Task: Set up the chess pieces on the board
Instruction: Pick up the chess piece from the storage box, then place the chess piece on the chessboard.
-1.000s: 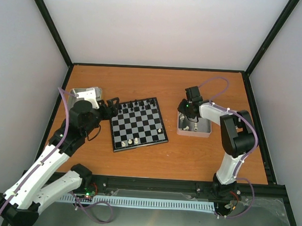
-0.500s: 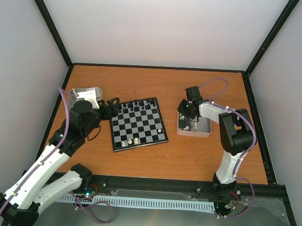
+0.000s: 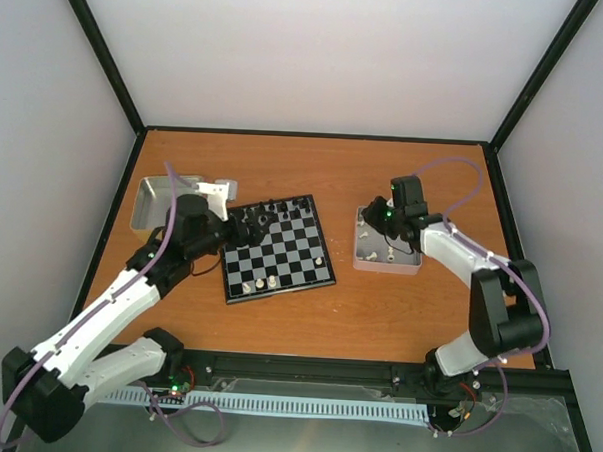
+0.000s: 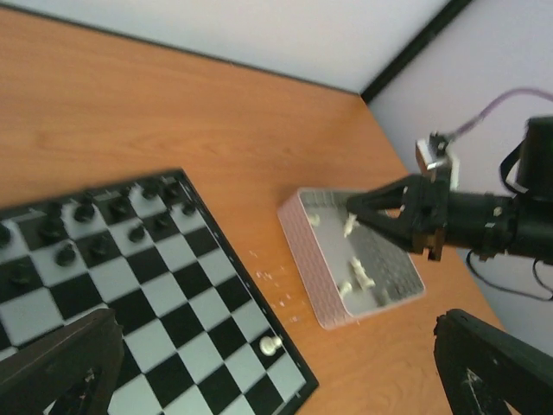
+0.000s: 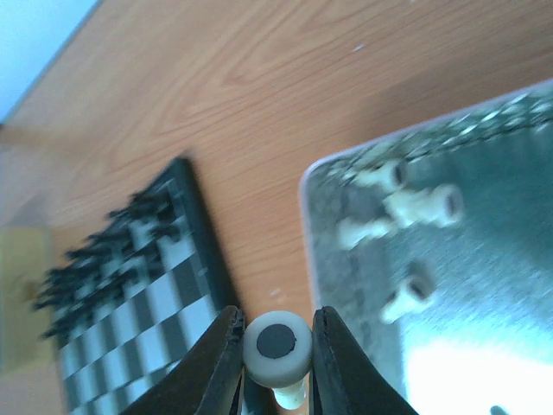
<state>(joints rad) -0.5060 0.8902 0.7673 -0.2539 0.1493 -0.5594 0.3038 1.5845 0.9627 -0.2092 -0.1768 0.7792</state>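
Note:
The board (image 3: 280,249) lies left of centre, with black figures along its far rows and three cream-white chess pieces (image 3: 260,282) near its front edge. One white piece (image 4: 271,346) stands at the board's right corner. My left gripper (image 3: 252,222) hovers open over the board's far left part, its fingers (image 4: 60,367) spread wide with nothing between them. My right gripper (image 5: 276,350) is shut on a cream-white piece (image 5: 276,342), held above the left rim of the right tray (image 5: 315,216). Several white pieces (image 5: 415,206) lie in that tray.
A second silver tray (image 3: 158,201) sits at the far left behind my left arm. The right tray (image 3: 412,263) stands a short gap from the board's right edge. Black frame rails (image 3: 315,136) border the table.
My left arm swung right and forward from beside the board to over its far left corner, and its jaws opened wider. My right gripper closed on a white piece at the tray.

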